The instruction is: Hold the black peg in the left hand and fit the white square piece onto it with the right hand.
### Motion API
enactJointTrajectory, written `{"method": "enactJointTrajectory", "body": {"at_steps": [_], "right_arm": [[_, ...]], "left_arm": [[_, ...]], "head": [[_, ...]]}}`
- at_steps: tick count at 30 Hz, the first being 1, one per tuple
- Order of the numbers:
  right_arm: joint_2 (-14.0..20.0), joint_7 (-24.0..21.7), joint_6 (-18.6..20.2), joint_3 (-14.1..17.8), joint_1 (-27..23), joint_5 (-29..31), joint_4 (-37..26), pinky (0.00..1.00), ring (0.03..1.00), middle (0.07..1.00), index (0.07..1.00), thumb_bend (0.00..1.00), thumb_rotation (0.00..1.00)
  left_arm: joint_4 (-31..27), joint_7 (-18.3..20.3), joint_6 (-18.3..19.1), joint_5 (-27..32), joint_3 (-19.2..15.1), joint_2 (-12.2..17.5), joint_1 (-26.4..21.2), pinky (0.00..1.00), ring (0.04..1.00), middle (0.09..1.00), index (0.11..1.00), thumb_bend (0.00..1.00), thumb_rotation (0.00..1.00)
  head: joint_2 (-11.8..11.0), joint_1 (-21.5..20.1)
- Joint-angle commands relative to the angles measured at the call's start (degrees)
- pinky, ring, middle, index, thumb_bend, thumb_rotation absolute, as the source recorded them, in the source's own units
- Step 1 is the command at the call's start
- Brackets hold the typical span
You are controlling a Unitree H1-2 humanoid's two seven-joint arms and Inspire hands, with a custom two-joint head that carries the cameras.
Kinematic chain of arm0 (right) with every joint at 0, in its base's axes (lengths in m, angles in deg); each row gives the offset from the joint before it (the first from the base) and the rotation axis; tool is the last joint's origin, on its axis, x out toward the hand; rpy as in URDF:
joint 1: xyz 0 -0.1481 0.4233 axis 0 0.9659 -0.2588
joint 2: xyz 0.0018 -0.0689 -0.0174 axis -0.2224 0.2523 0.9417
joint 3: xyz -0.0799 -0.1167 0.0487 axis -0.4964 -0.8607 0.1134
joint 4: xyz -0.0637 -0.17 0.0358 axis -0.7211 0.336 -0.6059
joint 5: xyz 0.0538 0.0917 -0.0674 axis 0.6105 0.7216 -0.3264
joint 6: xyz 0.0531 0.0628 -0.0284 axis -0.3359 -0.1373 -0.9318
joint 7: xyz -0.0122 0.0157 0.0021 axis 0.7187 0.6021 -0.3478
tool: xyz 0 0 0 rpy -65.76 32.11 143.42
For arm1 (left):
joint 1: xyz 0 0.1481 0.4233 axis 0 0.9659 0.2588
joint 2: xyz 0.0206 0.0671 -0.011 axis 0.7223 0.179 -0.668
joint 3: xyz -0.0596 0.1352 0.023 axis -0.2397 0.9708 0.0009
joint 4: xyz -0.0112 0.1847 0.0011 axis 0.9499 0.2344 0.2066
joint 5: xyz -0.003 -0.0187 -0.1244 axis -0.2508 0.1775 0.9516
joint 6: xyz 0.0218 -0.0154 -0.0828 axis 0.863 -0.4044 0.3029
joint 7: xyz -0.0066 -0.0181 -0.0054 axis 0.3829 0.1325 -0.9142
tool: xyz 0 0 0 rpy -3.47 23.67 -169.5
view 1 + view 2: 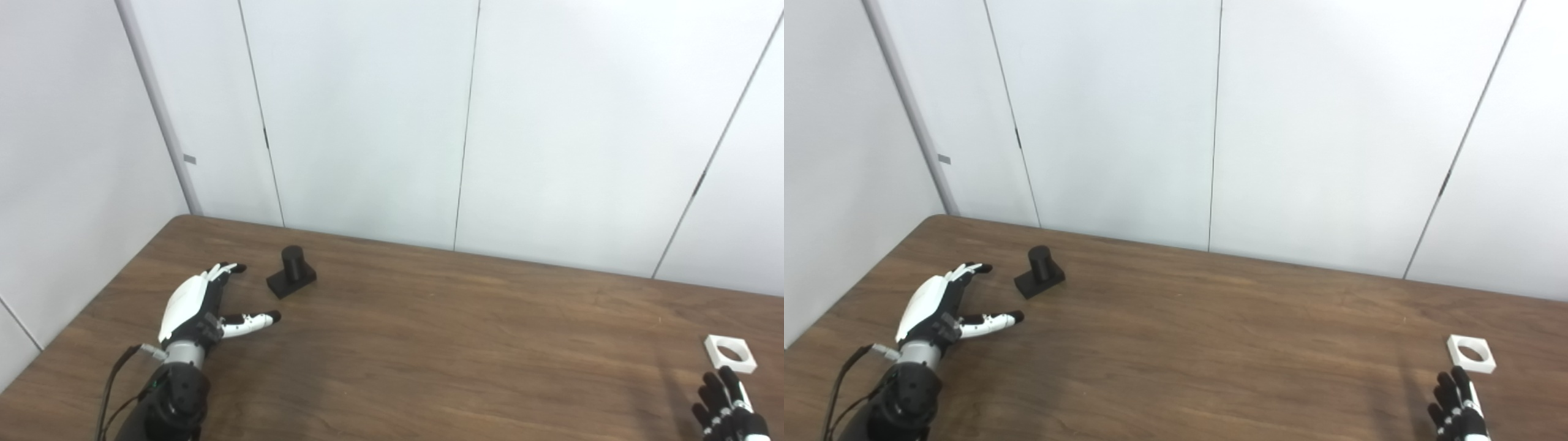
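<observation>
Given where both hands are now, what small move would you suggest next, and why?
Probably ease the left hand forward to close on the black peg: it is open just short of the peg, which stands ungrasped on the table.

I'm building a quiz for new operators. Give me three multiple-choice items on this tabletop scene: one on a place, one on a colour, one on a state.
1. Where does the black peg stand?
A. beside the left hand
B. beside the right hand
C. on the white square piece

2. What colour is the table?
A. grey
B. brown wood grain
C. green

3. What is the state of the left hand?
A. shut on the peg
B. shut on the white piece
C. open, holding nothing

Answers:
1. A, as the peg sits just past the left hand's fingertips.
2. B, as the wood grain shows across the top.
3. C, as its fingers are spread and apart from the peg.
</observation>
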Motion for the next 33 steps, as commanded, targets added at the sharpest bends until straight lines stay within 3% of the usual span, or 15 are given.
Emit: {"method": "enactJointTrajectory", "body": {"at_steps": [1,5,12,33], "right_arm": [[-1.0,-0.2,-1.1,-0.1,3.0,0.1,3.7,1.00,0.996,0.977,0.988,0.55,0.98],[-1.1,-0.2,-1.1,-0.2,3.2,0.0,3.6,1.00,0.995,0.976,0.990,0.57,0.98],[-1.2,-0.1,-1.5,-0.2,3.2,-0.3,3.9,1.00,0.973,0.965,0.981,0.59,0.96],[-1.8,0.2,-0.7,-0.5,3.2,-1.0,2.8,1.00,0.985,0.970,0.997,0.55,0.97]], "left_arm": [[0.1,-1.2,-0.8,0.5,-0.3,1.5,-3.8,1.00,1.000,0.978,0.880,0.86,0.34],[3.7,-1.9,-1.6,0.4,0.9,2.0,-7.0,1.00,0.999,0.967,0.870,0.88,0.35],[8.5,-2.0,0.2,-1.9,4.6,3.1,-11.5,1.00,1.000,0.972,0.840,0.89,0.37],[17.7,-2.9,3.5,-5.6,12.0,3.9,-17.8,1.00,1.000,0.983,0.824,0.87,0.36]], "head": [[0.1,0.0],[0.2,-0.2],[0.4,-0.5],[0.3,-0.9]]}}
